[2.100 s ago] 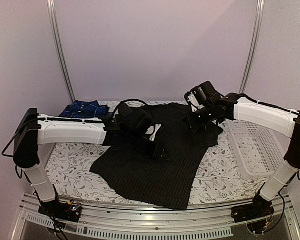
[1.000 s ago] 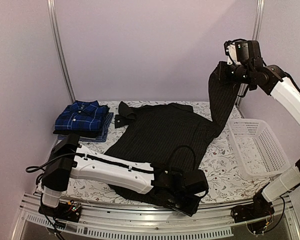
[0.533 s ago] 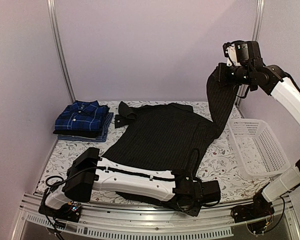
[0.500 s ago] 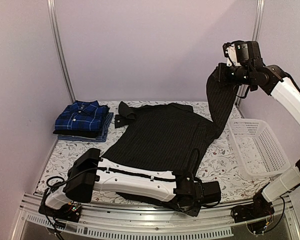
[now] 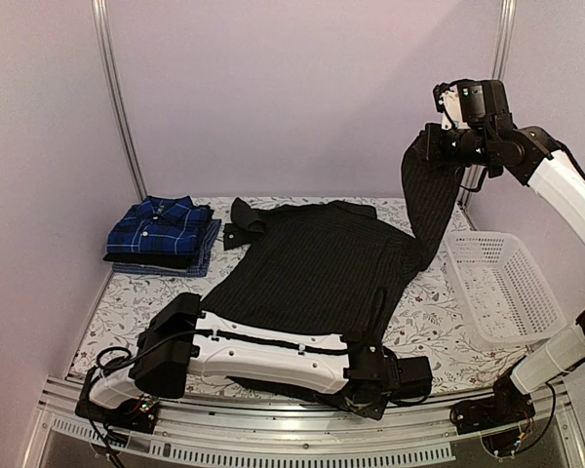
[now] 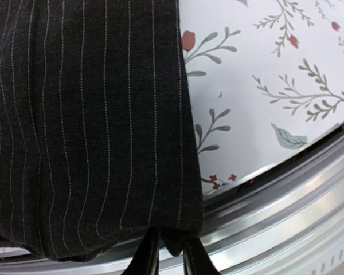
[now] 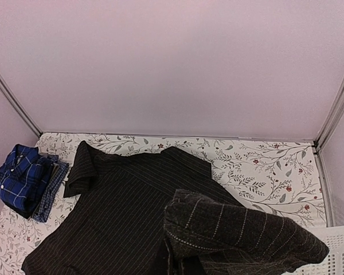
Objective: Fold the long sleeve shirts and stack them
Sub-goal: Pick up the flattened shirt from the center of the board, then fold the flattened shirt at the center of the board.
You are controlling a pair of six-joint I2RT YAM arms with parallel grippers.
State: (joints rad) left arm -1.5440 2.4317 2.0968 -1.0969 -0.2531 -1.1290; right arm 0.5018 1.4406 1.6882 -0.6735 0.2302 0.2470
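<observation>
A black pinstriped shirt [image 5: 312,268] lies spread back-up across the middle of the table. My right gripper [image 5: 439,144] is high at the back right, shut on the shirt's right sleeve [image 5: 427,200], which hangs taut down to the shoulder; the sleeve cuff [image 7: 241,235] fills the lower right wrist view. My left gripper [image 5: 382,388] is low at the table's near edge, closing on the shirt's bottom hem corner [image 6: 175,243]. A folded blue-and-navy plaid shirt [image 5: 162,226] tops a small stack of folded shirts at the back left, also in the right wrist view [image 7: 20,177].
A white mesh basket [image 5: 502,288] stands at the right side of the table. The floral tablecloth [image 5: 141,307] shows around the shirt. A metal rail [image 6: 286,195] runs along the near table edge. Frame posts stand at the back corners.
My left arm swung from the shirt's middle down to the near hem and is closing on its corner. My right gripper lifted the sleeve from the table to high at the back right.
</observation>
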